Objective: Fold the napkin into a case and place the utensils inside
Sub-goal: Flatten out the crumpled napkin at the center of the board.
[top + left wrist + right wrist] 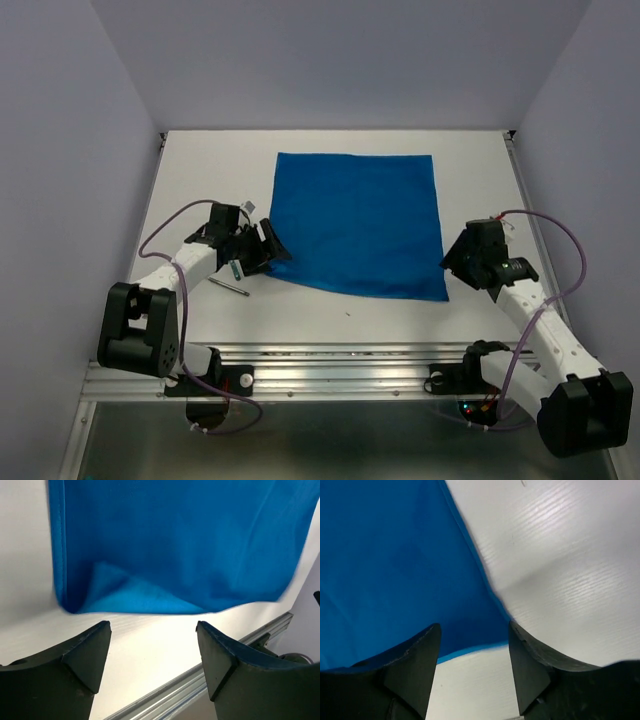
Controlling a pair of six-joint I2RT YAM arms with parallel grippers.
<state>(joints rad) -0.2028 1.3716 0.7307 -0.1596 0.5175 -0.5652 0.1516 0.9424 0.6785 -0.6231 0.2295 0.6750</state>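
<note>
Fold step, not yet begun: napkin (360, 225) lies flat mid-table. Left gripper (151, 630) and right gripper (475, 630) both spread, empty, at its near corners. Next: pinch both corners and fold evenly.

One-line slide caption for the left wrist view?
Open left pincer poised just short of the blue napkin, at its near-left corner on the white table.

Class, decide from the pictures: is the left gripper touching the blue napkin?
Apart. In the left wrist view, a strip of bare white table separates the napkin from the open left gripper.
</note>
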